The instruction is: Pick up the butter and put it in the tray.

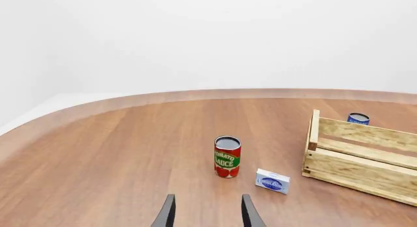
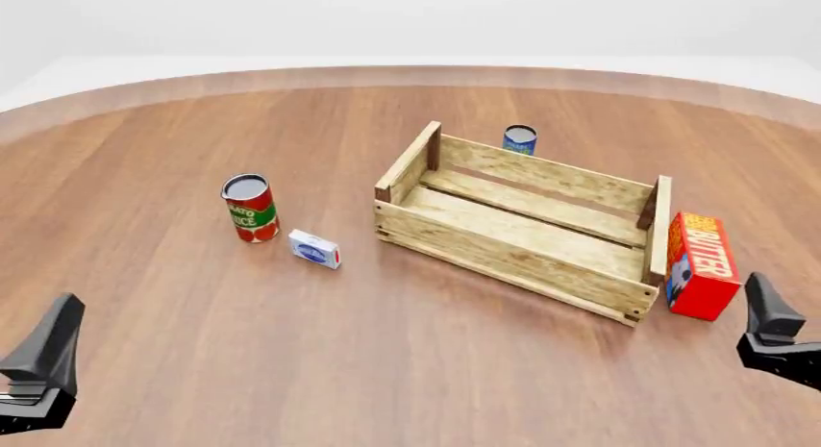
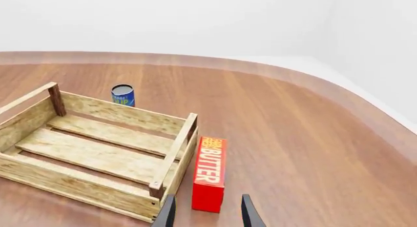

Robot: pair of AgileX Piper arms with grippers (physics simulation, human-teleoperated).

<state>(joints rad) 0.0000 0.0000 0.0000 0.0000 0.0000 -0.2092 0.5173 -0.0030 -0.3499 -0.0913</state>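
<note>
My left gripper (image 2: 38, 365) hangs low at the near left of the table (image 2: 192, 303), well apart from everything on it. Through its wrist camera I see my two dark fingers (image 1: 167, 215) spread with bare wood between them, so it is released and holds nothing. My right gripper (image 2: 776, 336) sits at the near right edge, and its fingers (image 3: 248, 215) are likewise parted with nothing between them.

The butter (image 2: 701, 265) lies on the table just beside the right end of the tray (image 2: 513, 264), on the outside, close to that end wall; I cannot tell whether they touch. It is a red carton with white "BUTTER" lettering along its top face and a plain red near end. In my right wrist view it lies just ahead of my open fingertips, lengthwise along the tray's end.

The tray is a pale slatted crate standing askew in the middle of the table, its floor slats showing.

A blue can (image 2: 520, 138) stands upright beyond the tray's far wall. To the tray's left a tomato sauce can (image 2: 249, 208) stands upright, and a small white-and-blue box (image 2: 314, 248) lies near it, between that can and the tray.
</note>
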